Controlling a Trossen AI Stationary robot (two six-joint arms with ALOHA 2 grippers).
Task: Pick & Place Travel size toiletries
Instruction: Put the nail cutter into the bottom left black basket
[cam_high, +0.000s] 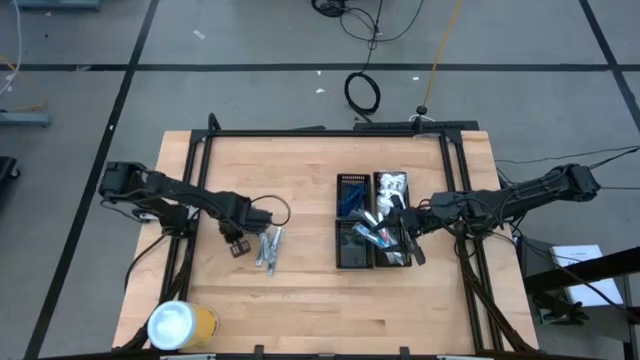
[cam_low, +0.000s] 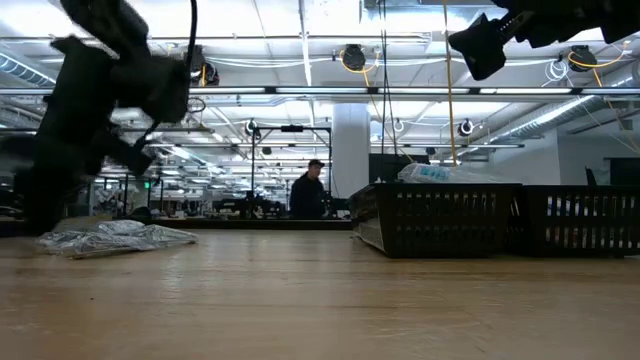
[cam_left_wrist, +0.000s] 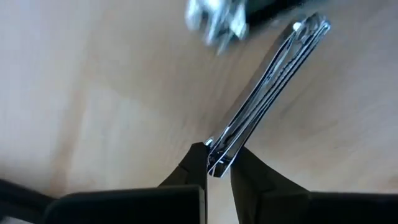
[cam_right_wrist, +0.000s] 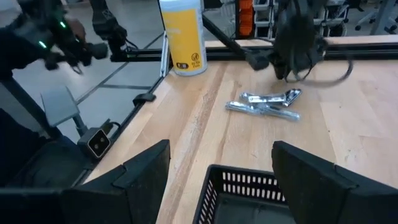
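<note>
A small heap of silvery-white toiletry packets (cam_high: 268, 250) lies on the wooden table left of centre, also seen in the low view (cam_low: 120, 238) and the right wrist view (cam_right_wrist: 267, 102). My left gripper (cam_high: 237, 243) points down at the heap's left end and is shut on one slim silvery packet (cam_left_wrist: 267, 93). Another packet (cam_left_wrist: 214, 18) shows blurred beyond it. My right gripper (cam_right_wrist: 221, 168) hovers open, nothing between its fingers, above the black gridded trays (cam_high: 355, 262), which hold blue items (cam_high: 350, 197) and a white packet (cam_high: 390, 183). My left gripper pinches the slim packet's near end (cam_left_wrist: 217, 163) between its two fingertips (cam_left_wrist: 194, 167), coming from above and pointing down. The packet runs straight away from the fingers over the wood. Whether it is lifted off the table I cannot tell.
A yellow cylinder with a white lid (cam_high: 180, 325) stands at the table's near left corner. A black frame (cam_high: 330, 132) runs along the table's far edge and sides. Bare wood lies between the heap and the trays. A person (cam_low: 305, 190) stands far back in the room.
</note>
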